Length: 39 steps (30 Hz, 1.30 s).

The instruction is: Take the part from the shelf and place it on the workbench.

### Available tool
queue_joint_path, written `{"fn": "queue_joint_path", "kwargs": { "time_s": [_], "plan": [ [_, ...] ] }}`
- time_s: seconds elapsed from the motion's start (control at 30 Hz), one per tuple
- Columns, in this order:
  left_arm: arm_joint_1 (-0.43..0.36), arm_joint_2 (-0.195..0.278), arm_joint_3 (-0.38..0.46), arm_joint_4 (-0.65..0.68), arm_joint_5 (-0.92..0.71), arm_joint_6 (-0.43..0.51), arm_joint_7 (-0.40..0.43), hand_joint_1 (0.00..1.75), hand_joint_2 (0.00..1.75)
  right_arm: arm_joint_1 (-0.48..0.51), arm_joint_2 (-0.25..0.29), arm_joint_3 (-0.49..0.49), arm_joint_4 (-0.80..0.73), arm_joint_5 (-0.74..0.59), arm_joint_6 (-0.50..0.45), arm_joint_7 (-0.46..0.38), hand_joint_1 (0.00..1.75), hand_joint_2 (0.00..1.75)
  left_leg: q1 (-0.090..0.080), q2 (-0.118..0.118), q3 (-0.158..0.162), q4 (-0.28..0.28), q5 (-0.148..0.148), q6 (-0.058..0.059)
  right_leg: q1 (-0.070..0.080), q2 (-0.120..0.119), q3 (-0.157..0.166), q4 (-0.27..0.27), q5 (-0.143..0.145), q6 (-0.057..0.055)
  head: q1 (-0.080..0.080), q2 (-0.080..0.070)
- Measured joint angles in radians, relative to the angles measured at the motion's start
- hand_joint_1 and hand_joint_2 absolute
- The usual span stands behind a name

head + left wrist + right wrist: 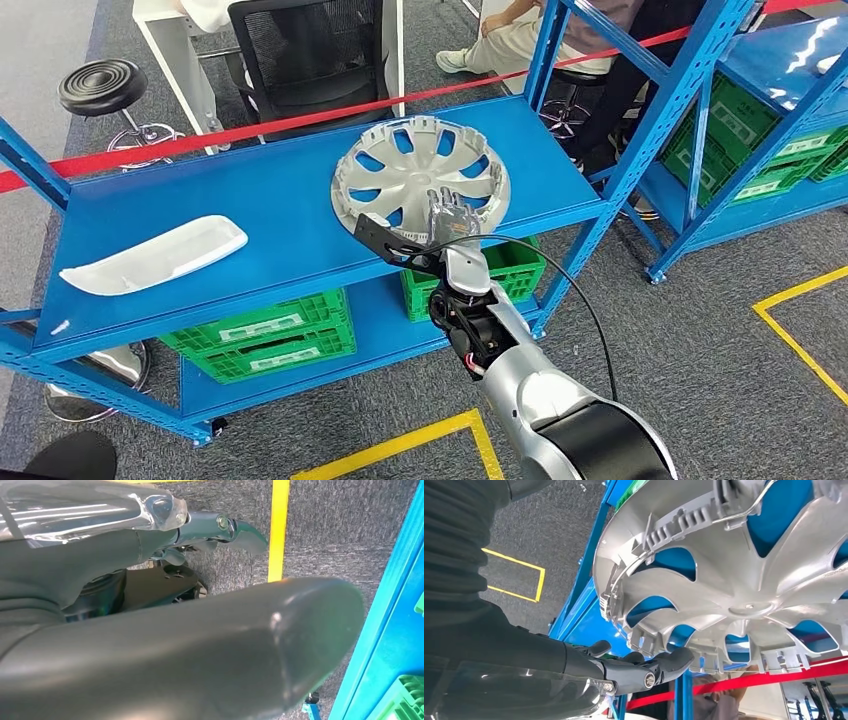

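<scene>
A silver wheel cover (400,165) lies flat on the top board of the blue shelf (270,200), right of the middle. My right hand (447,215) reaches over its near rim with the fingers stretched out and nothing held. In the right wrist view the wheel cover (744,580) looms close, and my right hand (624,667) lies just beside its ribbed rim without closing on it. A long white moulded part (155,256) rests on the same board at the left. My left hand (200,655) hangs over the grey carpet, holding nothing.
Green crates (270,335) stand on the lower board. A red tape (300,120) runs across behind the shelf, with an office chair (300,50), a stool (105,88) and a seated person (520,40) beyond. A second blue shelf (790,120) stands at the right. Yellow lines (800,340) mark the floor.
</scene>
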Motion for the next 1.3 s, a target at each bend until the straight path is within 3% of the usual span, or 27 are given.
{"fn": "queue_joint_path", "kwargs": {
  "time_s": [0.13, 0.2, 0.27, 0.3, 0.33, 0.37, 0.43, 0.47, 0.53, 0.6, 0.67, 0.77, 0.87, 1.0, 1.03, 1.1, 1.17, 1.23, 1.3],
  "plan": [
    [0.000, 0.001, 0.000, 0.000, -0.001, 0.014, 0.007, 0.00, 0.00, 0.002, 0.000, -0.004, 0.000, 0.000, 0.000, 0.002, 0.00, 1.75, 0.002, 0.002, 0.007, -0.010, 0.001, 0.022, -0.003, -0.001, -0.002, 0.024, 0.002, 0.017, 0.001, 0.000],
    [0.000, 0.000, 0.000, 0.000, -0.002, 0.026, 0.012, 0.00, 0.00, 0.003, 0.000, -0.006, 0.000, 0.001, -0.001, 0.002, 0.00, 1.75, 0.005, 0.004, 0.020, -0.011, 0.004, 0.029, -0.001, -0.003, -0.036, 0.096, -0.047, 0.018, 0.002, 0.000],
    [0.001, 0.000, 0.000, 0.000, -0.002, 0.032, 0.016, 0.00, 0.00, 0.007, -0.002, -0.007, 0.000, 0.004, -0.002, 0.002, 0.00, 1.75, 0.003, 0.005, 0.020, -0.010, 0.004, 0.030, 0.001, -0.004, -0.097, 0.231, -0.116, 0.016, 0.002, 0.000],
    [0.002, 0.000, 0.000, 0.000, -0.003, 0.035, 0.018, 0.00, 0.00, 0.011, -0.004, -0.008, 0.000, 0.006, -0.002, 0.002, 0.00, 1.75, 0.002, 0.004, 0.020, -0.010, 0.003, 0.030, 0.002, -0.004, -0.122, 0.284, -0.137, 0.015, 0.002, 0.000],
    [0.003, 0.001, 0.000, 0.000, -0.003, 0.037, 0.019, 0.00, 0.00, 0.015, -0.005, -0.010, 0.000, 0.008, -0.002, 0.002, 0.00, 1.75, 0.002, 0.004, 0.020, -0.009, 0.003, 0.030, 0.002, -0.004, -0.131, 0.302, -0.140, 0.012, 0.002, 0.000],
    [0.003, 0.000, 0.000, 0.000, -0.003, 0.038, 0.021, 0.00, 0.00, 0.018, -0.005, -0.011, 0.000, 0.009, -0.002, 0.002, 0.00, 1.75, 0.001, 0.003, 0.021, -0.009, 0.001, 0.028, 0.002, -0.005, -0.118, 0.277, -0.124, 0.010, 0.002, 0.000],
    [0.003, -0.001, 0.000, 0.000, -0.003, 0.038, 0.021, 0.00, 0.00, 0.018, -0.006, -0.013, 0.000, 0.010, -0.002, 0.002, 0.00, 1.75, 0.002, 0.001, 0.025, -0.007, -0.003, 0.021, 0.003, -0.005, -0.050, 0.139, -0.065, 0.001, 0.002, 0.000],
    [0.003, -0.001, 0.000, 0.000, -0.003, 0.038, 0.021, 0.00, 0.00, 0.017, -0.006, -0.013, 0.000, 0.010, -0.002, 0.002, 0.00, 1.75, 0.002, 0.001, 0.026, -0.005, -0.005, 0.016, 0.005, -0.006, -0.023, 0.076, -0.048, -0.003, 0.002, 0.000],
    [0.003, -0.002, 0.000, 0.000, -0.003, 0.039, 0.021, 0.00, 0.00, 0.016, -0.005, -0.014, 0.000, 0.011, -0.002, 0.002, 0.00, 1.75, 0.001, 0.001, 0.025, -0.003, -0.010, 0.002, 0.010, -0.007, 0.002, 0.022, -0.037, -0.014, 0.001, 0.000],
    [0.004, -0.001, 0.000, 0.000, -0.005, 0.047, 0.022, 0.00, 0.00, 0.017, -0.004, -0.016, 0.000, 0.012, -0.001, 0.003, 0.00, 1.75, 0.000, 0.003, 0.024, -0.002, -0.013, 0.000, 0.012, -0.006, 0.004, 0.023, -0.026, -0.020, 0.000, 0.000],
    [0.004, -0.001, 0.000, 0.000, -0.009, 0.058, 0.022, 0.00, 0.00, 0.017, -0.003, -0.017, 0.000, 0.014, -0.001, 0.003, 0.00, 1.75, 0.000, 0.004, 0.026, -0.004, -0.013, 0.008, 0.012, -0.005, 0.004, 0.023, -0.021, -0.019, 0.000, 0.000],
    [0.004, -0.001, 0.000, 0.000, -0.012, 0.069, 0.023, 0.00, 0.00, 0.017, -0.002, -0.020, 0.000, 0.015, -0.001, 0.003, 0.00, 1.75, 0.001, 0.004, 0.029, -0.014, -0.012, 0.009, 0.014, -0.004, 0.004, 0.023, -0.023, -0.023, -0.001, 0.000],
    [0.004, -0.001, 0.000, 0.000, -0.012, 0.071, 0.023, 0.00, 0.00, 0.017, -0.002, -0.021, 0.000, 0.015, -0.001, 0.003, 0.00, 1.75, 0.001, 0.004, 0.030, -0.018, -0.009, 0.002, 0.017, -0.004, 0.004, 0.023, -0.025, -0.027, -0.001, 0.000],
    [0.004, -0.001, 0.000, 0.000, -0.011, 0.071, 0.022, 0.00, 0.00, 0.017, -0.002, -0.023, 0.000, 0.015, -0.001, 0.003, 0.00, 1.75, 0.004, 0.005, 0.030, -0.020, -0.009, -0.018, 0.018, -0.005, 0.004, 0.023, -0.025, -0.029, 0.000, 0.000],
    [0.004, -0.001, 0.000, 0.000, -0.009, 0.065, 0.020, 0.00, 0.00, 0.017, -0.002, -0.023, 0.000, 0.016, -0.001, 0.003, 0.00, 1.75, 0.003, 0.005, 0.028, -0.020, -0.011, -0.018, 0.015, -0.005, 0.006, 0.018, -0.025, -0.028, 0.000, 0.000],
    [0.005, 0.000, 0.000, -0.001, 0.000, 0.044, 0.013, 0.00, 0.00, 0.018, -0.001, -0.024, 0.000, 0.017, 0.000, 0.003, 0.00, 1.75, 0.001, 0.005, 0.035, -0.035, -0.015, -0.004, 0.011, -0.008, 0.009, 0.031, -0.003, -0.014, 0.000, 0.000],
    [0.006, 0.000, 0.000, -0.001, 0.009, 0.022, 0.007, 0.00, 0.00, 0.016, 0.000, -0.025, -0.001, 0.018, 0.000, 0.003, 0.00, 1.75, 0.005, 0.004, 0.064, -0.061, -0.015, 0.014, 0.011, -0.010, 0.004, 0.058, 0.009, -0.001, 0.000, 0.000],
    [0.007, -0.001, 0.001, -0.001, 0.014, 0.016, 0.007, 0.00, 0.00, 0.010, 0.002, -0.025, -0.001, 0.019, 0.001, 0.003, 0.00, 1.75, 0.011, 0.003, 0.092, -0.071, -0.016, 0.021, 0.011, -0.008, -0.031, 0.115, -0.034, 0.003, 0.003, 0.000],
    [0.008, -0.001, 0.001, -0.001, 0.016, 0.016, 0.008, 0.00, 0.00, 0.011, 0.002, -0.025, 0.000, 0.021, 0.002, 0.003, 0.00, 1.75, 0.014, 0.003, 0.103, -0.070, -0.025, 0.018, 0.009, -0.008, -0.099, 0.226, -0.086, 0.008, 0.004, 0.000]
  ]
}}
